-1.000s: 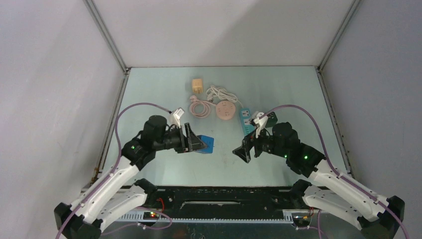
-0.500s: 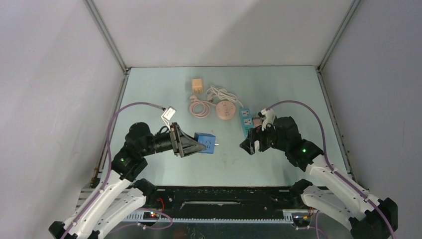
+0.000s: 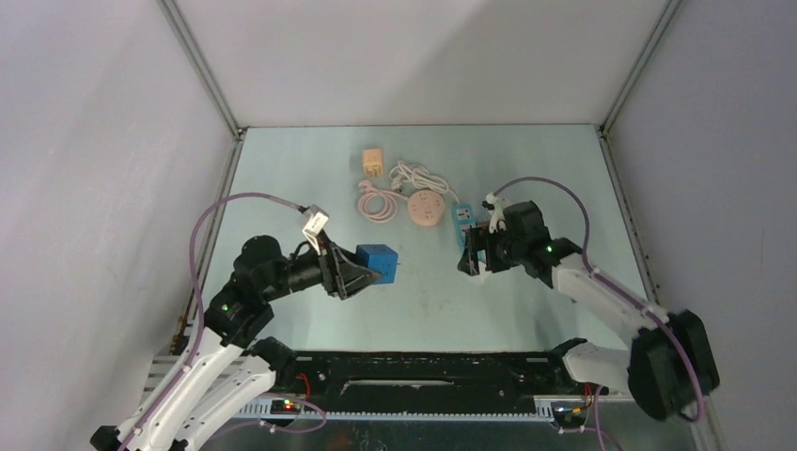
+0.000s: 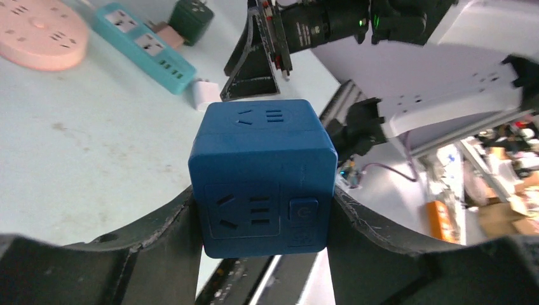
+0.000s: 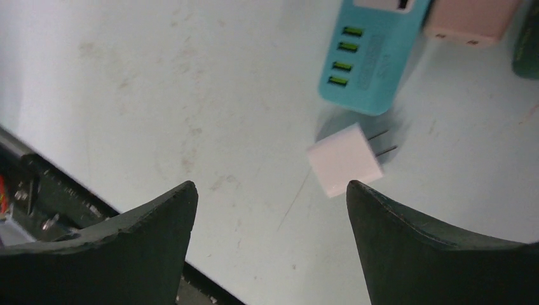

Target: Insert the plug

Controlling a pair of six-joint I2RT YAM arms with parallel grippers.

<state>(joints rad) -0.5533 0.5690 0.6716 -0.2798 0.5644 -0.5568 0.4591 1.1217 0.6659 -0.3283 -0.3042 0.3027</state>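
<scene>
Top external, left pincer: is gripping the blue socket cube over the desk.
Top external, right pincer: is hovering by the teal power strip.
Left wrist, blue socket cube: is sitting clamped on two opposite sides.
Right wrist, white plug: is lying on the desk just beside the strip's end.
Right wrist, right pincer: is standing wide over the plug, not touching it.

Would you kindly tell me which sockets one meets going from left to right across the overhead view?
blue cube socket → round pink power strip → teal power strip
</scene>
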